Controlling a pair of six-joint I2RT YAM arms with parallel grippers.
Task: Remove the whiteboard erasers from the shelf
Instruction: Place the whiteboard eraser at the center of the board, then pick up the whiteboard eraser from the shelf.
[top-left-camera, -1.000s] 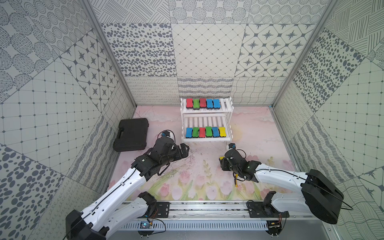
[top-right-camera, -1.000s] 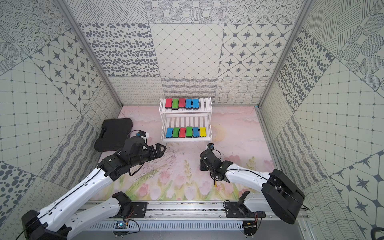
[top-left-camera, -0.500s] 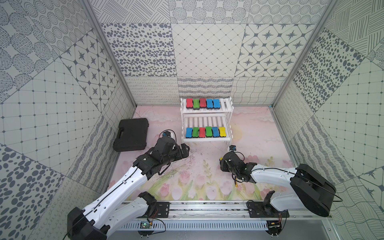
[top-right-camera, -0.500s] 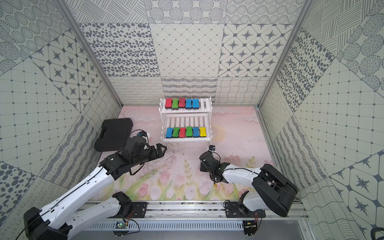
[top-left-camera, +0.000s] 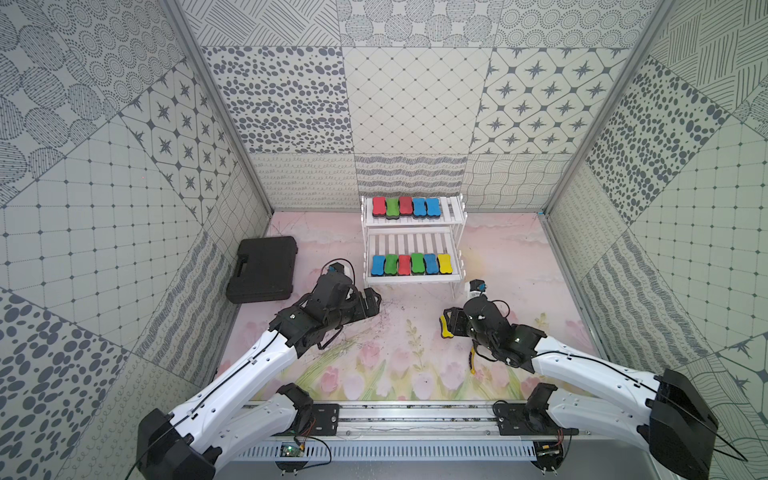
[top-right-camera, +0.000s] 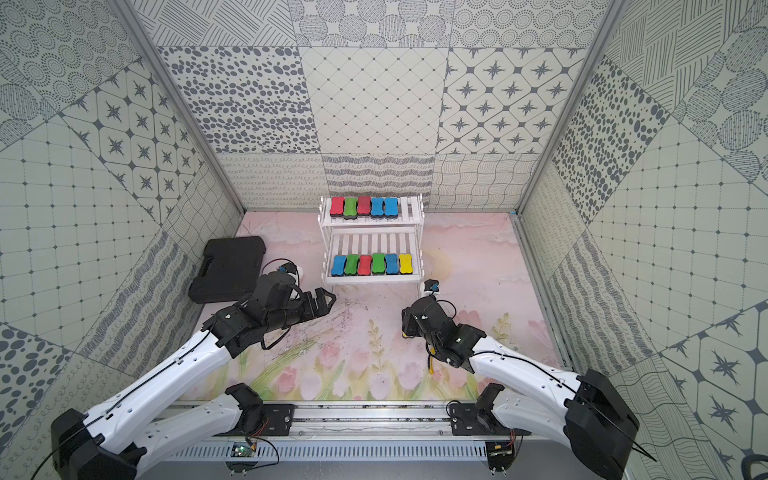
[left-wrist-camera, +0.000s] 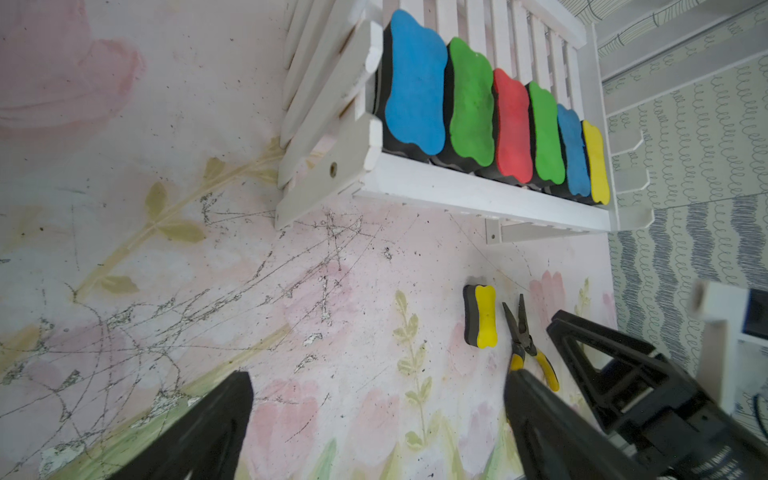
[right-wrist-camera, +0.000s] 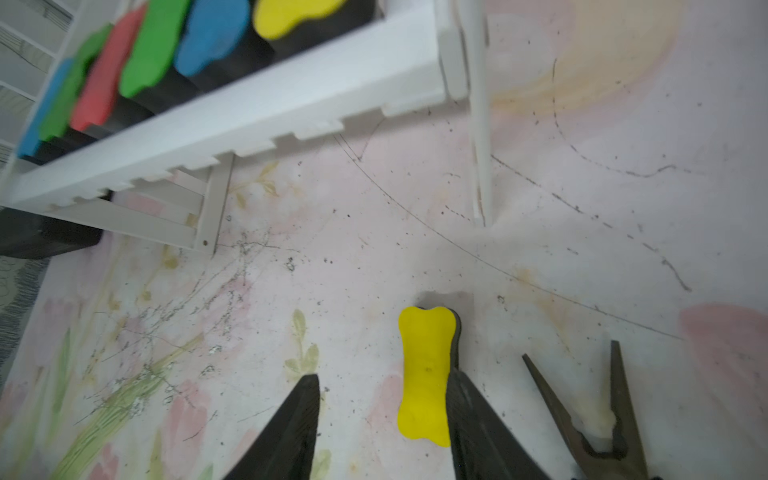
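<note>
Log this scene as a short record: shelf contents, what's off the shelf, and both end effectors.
shelf: white, two tiers, at the far side of the table
top tier erasers: five; red, green, red, blue, blue
bottom tier erasers: six; blue, green, red, green, blue, yellow
off shelf: one yellow eraser on the table, beside pliers
right end effector: open, fingers raised above the yellow eraser
left end effector: open, empty, facing the bottom tier
</note>
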